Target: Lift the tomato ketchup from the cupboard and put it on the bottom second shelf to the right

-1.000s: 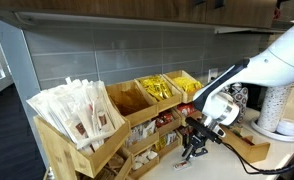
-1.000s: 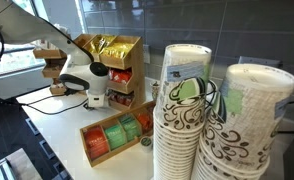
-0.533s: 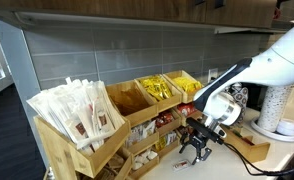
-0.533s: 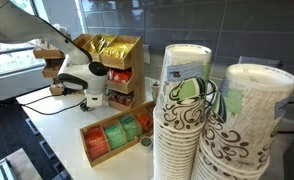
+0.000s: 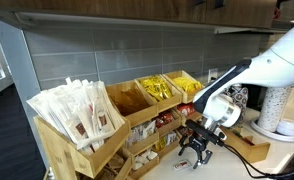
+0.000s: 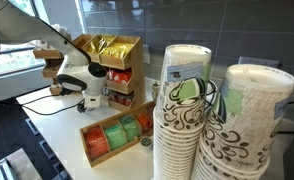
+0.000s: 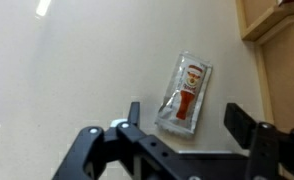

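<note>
The tomato ketchup [image 7: 185,92], a small flat red and white sachet, lies flat on the pale counter in the wrist view. My gripper [image 7: 187,122] hangs over it, open, with its black fingers [image 7: 243,126] either side of the sachet's near end and not touching it. In both exterior views the gripper [image 5: 195,150] [image 6: 92,103] points down at the counter just in front of the low right end of the cupboard [image 5: 87,150] [image 6: 124,68], a light wooden stepped rack of slanted bins. The sachet is small but visible in the first exterior view.
Bins hold white paper-wrapped packets [image 5: 82,112] and yellow sachets [image 5: 159,90]. A low wooden tray [image 6: 112,136] of tea bags and stacks of paper cups [image 6: 192,120] stand near one camera. A light wooden corner [image 7: 277,25] shows beside the sachet. A wooden board [image 5: 252,146] lies by the arm.
The jaws have spread from nearly shut to wide apart. The arm has barely moved.
</note>
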`<state>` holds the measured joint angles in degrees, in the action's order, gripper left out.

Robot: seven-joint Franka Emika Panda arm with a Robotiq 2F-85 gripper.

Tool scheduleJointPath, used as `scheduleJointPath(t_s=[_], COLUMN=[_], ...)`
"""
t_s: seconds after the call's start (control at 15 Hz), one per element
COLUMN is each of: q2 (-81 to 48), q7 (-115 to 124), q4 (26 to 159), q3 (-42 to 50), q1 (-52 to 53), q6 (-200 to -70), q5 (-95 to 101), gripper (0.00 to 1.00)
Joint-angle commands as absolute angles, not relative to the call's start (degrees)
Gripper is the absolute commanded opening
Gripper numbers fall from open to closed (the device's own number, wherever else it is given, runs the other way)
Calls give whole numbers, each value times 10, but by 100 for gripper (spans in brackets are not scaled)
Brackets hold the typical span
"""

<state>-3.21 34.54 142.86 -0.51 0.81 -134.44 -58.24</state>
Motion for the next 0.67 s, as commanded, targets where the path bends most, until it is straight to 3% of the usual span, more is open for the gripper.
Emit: scheduleJointPath(t_s=[0.0, 0.47, 0.6], q2=[-34, -42, -40], q7=[352, 361, 362], q4=[1431, 1430, 1431], q3=[-7, -10, -10], q1=[12, 13, 12], q6=[-1340, -1345, -1348], q5=[-591, -587, -585], gripper=[55, 3, 0])
